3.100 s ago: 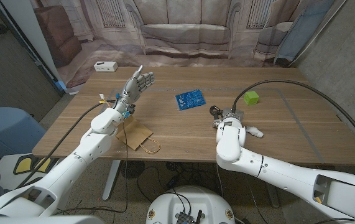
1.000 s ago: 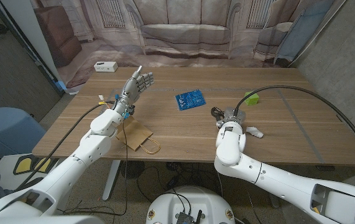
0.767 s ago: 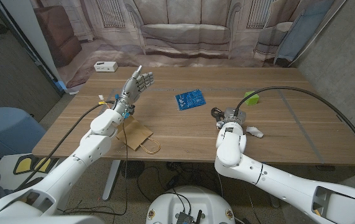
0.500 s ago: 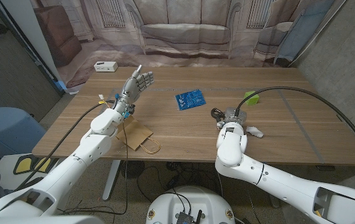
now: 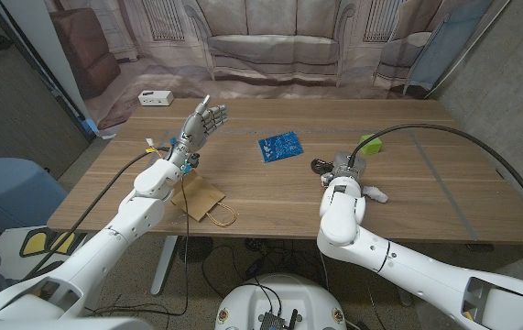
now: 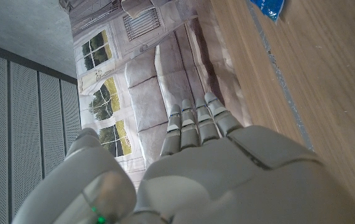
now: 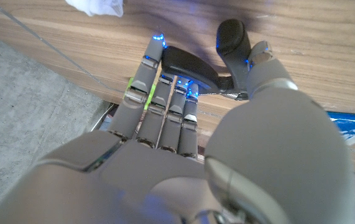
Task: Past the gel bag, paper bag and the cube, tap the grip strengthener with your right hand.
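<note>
The black-handled grip strengthener (image 5: pixel 320 166) lies on the wooden table (image 5: pixel 426 192), right of centre. My right hand (image 5: pixel 343 176) is right against it, fingers closed on it. In the right wrist view the fingertips (image 7: pixel 158 45) of my right hand (image 7: pixel 165 143) touch one black handle of the strengthener (image 7: pixel 189 67), and the thumb lies beside the other handle. The green cube (image 5: pixel 370 144) sits just beyond the hand, and peeks out past the fingers (image 7: pixel 133 94). The blue gel bag (image 5: pixel 280 147) lies mid-table. The brown paper bag (image 5: pixel 201 197) lies near the front left. My left hand (image 5: pixel 203 124) is raised and open.
A small white crumpled thing (image 5: pixel 376 193) lies just right of my right hand. A white box (image 5: pixel 155 97) stands at the far left corner. A black cable (image 5: pixel 426 131) arcs over the table's right side. The gel bag's corner (image 6: pixel 270 6) shows past my left hand (image 6: pixel 202 162).
My right hand has edged forward and slightly right onto the grip strengthener, and its cable now crosses the cube. The left arm has stayed still.
</note>
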`<state>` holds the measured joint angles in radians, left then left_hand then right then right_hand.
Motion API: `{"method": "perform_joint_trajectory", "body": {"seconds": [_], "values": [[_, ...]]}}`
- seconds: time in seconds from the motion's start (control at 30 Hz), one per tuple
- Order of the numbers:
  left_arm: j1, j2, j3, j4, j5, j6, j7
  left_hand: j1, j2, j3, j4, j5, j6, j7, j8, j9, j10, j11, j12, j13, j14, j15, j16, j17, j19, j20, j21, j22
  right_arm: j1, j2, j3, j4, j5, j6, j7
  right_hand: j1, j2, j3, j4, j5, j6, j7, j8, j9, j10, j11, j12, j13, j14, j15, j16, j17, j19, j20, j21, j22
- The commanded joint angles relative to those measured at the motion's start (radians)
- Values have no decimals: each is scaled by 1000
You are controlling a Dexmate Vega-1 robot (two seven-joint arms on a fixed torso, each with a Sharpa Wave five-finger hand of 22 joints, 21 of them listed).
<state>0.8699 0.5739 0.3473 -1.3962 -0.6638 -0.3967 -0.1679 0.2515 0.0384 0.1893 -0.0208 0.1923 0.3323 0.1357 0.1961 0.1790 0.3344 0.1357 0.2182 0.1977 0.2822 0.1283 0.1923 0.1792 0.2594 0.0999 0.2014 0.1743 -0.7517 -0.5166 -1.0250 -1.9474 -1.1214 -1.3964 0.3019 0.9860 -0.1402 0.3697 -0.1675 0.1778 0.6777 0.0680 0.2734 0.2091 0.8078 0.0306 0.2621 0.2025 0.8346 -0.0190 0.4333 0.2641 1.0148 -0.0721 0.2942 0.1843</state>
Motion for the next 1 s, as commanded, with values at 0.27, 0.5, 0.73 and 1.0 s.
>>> {"method": "perform_joint_trajectory", "body": {"seconds": [0.27,0.5,0.73,1.0], "values": [[1,1,3,-11,7,9,13,0,5,4,-5,-1,10,2,-3,3,7,-2,-1,2,13,-1,-1,3,4,4,-1,5,-4,-5,9,-18,11,0,-23,233,227,2,0,5,20,1,0,1,19,2,1,2,102,-147,11,10,22,-15,8,2],[2,-1,3,-11,8,9,17,0,5,3,-6,-1,9,2,-4,3,7,-2,-1,2,13,-1,-1,3,4,4,-1,5,-15,-6,21,-28,23,0,-40,259,229,-1,-8,6,33,-2,2,2,39,-1,3,3,131,-166,28,21,34,-21,16,4],[-1,-3,3,-7,10,6,16,-1,5,3,-6,-1,9,3,-4,3,6,-4,-2,2,13,-1,-1,3,3,3,-1,5,-20,-22,25,-59,56,0,-93,269,231,-4,-6,7,47,-3,6,2,50,-5,5,3,137,-165,33,27,34,-21,19,5],[-8,-7,5,2,10,2,14,-1,5,3,-7,-1,10,2,-4,3,7,-2,-2,3,13,-1,-1,3,3,3,-2,5,-17,-36,25,-86,64,0,-123,286,232,-8,-8,8,61,-6,9,3,60,-5,5,4,146,-171,39,34,36,-25,24,7]]}}
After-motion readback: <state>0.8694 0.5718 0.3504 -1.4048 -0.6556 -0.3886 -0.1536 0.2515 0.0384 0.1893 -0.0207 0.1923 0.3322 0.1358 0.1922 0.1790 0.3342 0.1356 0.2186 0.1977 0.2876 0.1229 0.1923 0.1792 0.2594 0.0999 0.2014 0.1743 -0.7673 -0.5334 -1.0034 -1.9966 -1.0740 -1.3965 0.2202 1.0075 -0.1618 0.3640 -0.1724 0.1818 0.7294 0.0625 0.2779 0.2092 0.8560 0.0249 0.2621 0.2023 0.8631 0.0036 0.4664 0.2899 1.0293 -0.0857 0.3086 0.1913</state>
